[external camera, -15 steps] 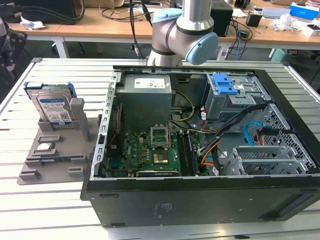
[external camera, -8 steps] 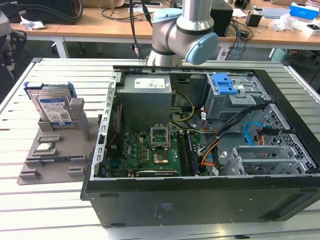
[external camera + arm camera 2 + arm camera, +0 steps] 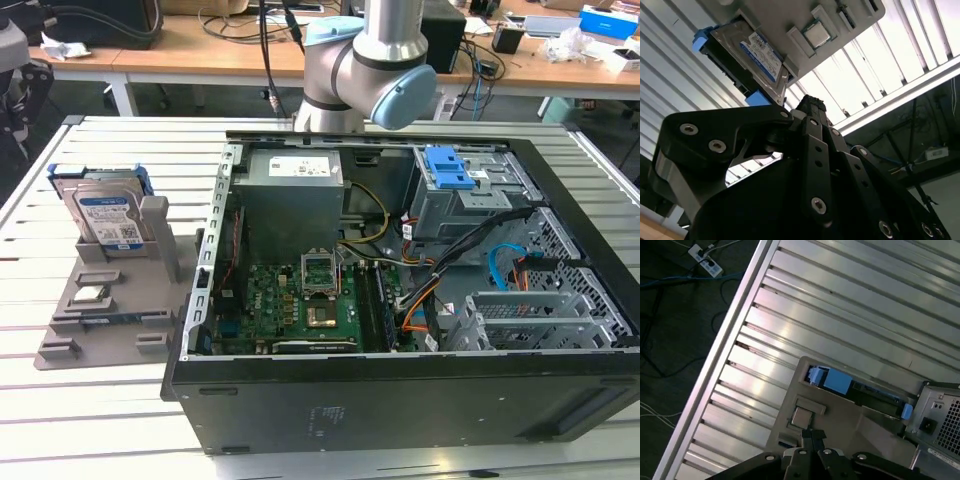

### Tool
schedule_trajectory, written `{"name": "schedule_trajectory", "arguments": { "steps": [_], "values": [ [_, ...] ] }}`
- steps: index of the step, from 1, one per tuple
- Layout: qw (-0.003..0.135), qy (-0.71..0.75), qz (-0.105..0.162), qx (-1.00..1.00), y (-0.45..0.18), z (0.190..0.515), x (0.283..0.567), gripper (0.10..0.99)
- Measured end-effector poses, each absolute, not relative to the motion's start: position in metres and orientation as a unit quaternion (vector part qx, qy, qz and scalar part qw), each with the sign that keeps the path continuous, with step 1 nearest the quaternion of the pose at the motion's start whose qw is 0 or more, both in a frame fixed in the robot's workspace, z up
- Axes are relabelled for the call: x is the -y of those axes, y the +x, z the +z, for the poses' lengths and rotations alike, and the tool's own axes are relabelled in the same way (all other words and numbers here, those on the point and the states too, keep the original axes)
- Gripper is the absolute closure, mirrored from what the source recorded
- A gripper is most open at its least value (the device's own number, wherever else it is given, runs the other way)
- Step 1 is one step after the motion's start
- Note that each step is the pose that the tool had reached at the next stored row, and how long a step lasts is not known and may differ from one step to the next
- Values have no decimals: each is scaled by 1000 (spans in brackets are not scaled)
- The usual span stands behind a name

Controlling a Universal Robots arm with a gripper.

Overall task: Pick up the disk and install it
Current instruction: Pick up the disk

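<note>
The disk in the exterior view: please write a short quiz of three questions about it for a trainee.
1. True or false: the disk already sits inside the computer case.
2. In the grey holder, the disk A) stands upright, B) lies flat.
3. What colour is the frame round the disk's edges?

Key: 1 false; 2 A; 3 blue.

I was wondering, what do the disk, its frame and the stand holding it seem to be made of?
The disk looks like bare silver-grey metal with a dull sheen, under a blue-and-white label that is probably paper. Its frame is bright blue, most likely moulded plastic. The stand is matte grey with blocky edges, likely plastic, though its look leaves that open.
</note>
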State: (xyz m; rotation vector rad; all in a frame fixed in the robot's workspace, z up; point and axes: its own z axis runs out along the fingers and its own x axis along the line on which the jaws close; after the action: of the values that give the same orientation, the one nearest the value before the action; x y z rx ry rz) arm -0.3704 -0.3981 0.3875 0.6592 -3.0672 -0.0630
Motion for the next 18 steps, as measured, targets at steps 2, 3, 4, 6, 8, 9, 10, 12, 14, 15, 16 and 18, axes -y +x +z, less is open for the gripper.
{"name": "schedule_trajectory", "arguments": {
  "steps": [2, 3, 4, 6, 8, 9, 10, 12, 14, 15, 16, 18],
  "values": [
    [2, 220, -20, 975, -370, 387, 398, 980],
    [2, 224, -20, 974, -370, 387, 398, 980],
    [2, 235, -20, 972, -370, 387, 398, 980],
    [3, 250, -20, 968, -370, 387, 398, 980],
    [3, 259, -20, 966, -370, 387, 398, 980],
    [3, 266, -20, 964, -370, 387, 398, 980],
    [3, 270, -20, 963, -370, 387, 398, 980],
    [3, 278, -20, 960, -370, 387, 398, 980],
    [3, 290, -20, 957, -370, 387, 398, 980],
    [4, 295, -20, 955, -370, 387, 398, 980],
    [4, 299, -20, 954, -370, 387, 398, 980],
    [4, 312, -20, 950, -370, 387, 398, 980]
  ]
}}
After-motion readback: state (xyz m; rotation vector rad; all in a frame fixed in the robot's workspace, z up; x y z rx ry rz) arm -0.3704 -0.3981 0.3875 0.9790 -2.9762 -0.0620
